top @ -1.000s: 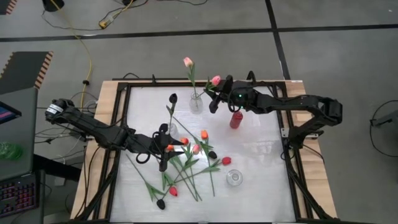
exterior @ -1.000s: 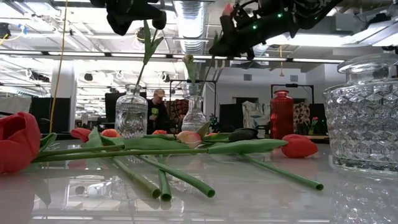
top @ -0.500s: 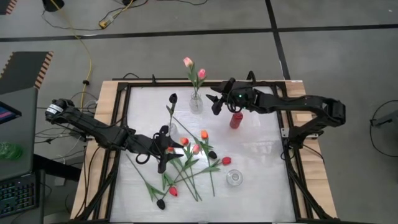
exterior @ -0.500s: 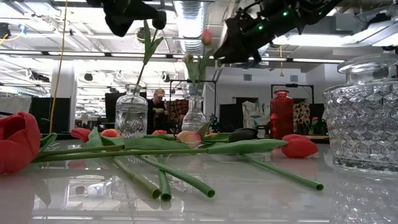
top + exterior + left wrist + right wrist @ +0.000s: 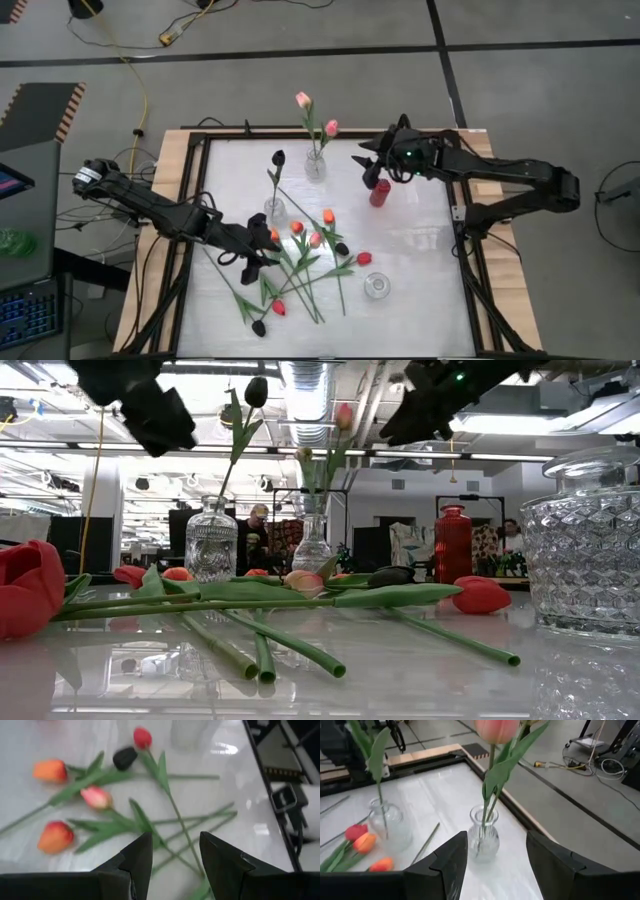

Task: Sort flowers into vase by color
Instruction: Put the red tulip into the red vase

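Note:
A clear vase [image 5: 315, 165] near the far edge holds two pink tulips [image 5: 331, 127] by their stems; it also shows in the right wrist view [image 5: 483, 837]. My right gripper [image 5: 372, 168] [image 5: 496, 834] hangs open just right of it, touching nothing. A second clear vase [image 5: 275, 208] holds one black tulip [image 5: 278, 157]. Several tulips lie crossed in a pile [image 5: 305, 255] on the table: orange [image 5: 50, 770], pink [image 5: 96, 796], black [image 5: 124, 757], red [image 5: 142, 737]. My left gripper [image 5: 250, 262] [image 5: 175, 836] hovers open over the pile's left side.
A red vase [image 5: 379, 192] stands right beneath my right gripper. A faceted clear vase [image 5: 376, 286] stands near the table's near edge, right of the pile. More tulips, red and black [image 5: 270, 315], lie near the near-left corner. People show in the room behind [image 5: 258, 525].
My right gripper carried a pink tulip over the far clear vase, let it go with its stem in the vase, and drew back toward the table's right edge. The tulip now stands beside the other pink one. My left gripper shifted a little toward the near-left over the pile.

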Controlling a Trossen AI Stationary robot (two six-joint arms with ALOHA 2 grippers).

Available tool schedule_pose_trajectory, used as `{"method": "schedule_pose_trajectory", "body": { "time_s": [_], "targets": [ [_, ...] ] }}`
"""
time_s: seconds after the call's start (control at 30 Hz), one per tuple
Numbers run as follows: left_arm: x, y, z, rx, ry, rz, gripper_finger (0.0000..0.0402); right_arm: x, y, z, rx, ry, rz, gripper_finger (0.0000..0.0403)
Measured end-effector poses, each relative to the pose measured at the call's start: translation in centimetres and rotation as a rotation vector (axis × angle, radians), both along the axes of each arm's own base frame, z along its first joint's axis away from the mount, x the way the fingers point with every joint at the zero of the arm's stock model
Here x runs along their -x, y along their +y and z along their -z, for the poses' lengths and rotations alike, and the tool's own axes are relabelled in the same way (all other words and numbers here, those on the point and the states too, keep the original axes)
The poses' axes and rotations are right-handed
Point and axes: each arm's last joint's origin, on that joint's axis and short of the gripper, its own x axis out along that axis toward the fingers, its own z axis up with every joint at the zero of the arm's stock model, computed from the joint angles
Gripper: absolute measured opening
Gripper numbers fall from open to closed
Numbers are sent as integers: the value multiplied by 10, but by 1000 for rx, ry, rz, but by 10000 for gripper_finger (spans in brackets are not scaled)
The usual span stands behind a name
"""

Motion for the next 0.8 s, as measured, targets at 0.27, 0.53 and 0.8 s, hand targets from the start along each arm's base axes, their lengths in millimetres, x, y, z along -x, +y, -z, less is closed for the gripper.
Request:
{"method": "schedule_pose_trajectory", "body": {
  "time_s": [0.27,0.53,0.8],
  "targets": [
    [5,1,6,-14,81,17,151,20,18,-10,-68,-6,-18,228],
    [9,-3,10,6,108,65,151,30,37,-11,-145,18,-55,228],
    [19,-17,14,-69,152,150,151,26,53,-8,-151,48,-124,228]
  ]
}}
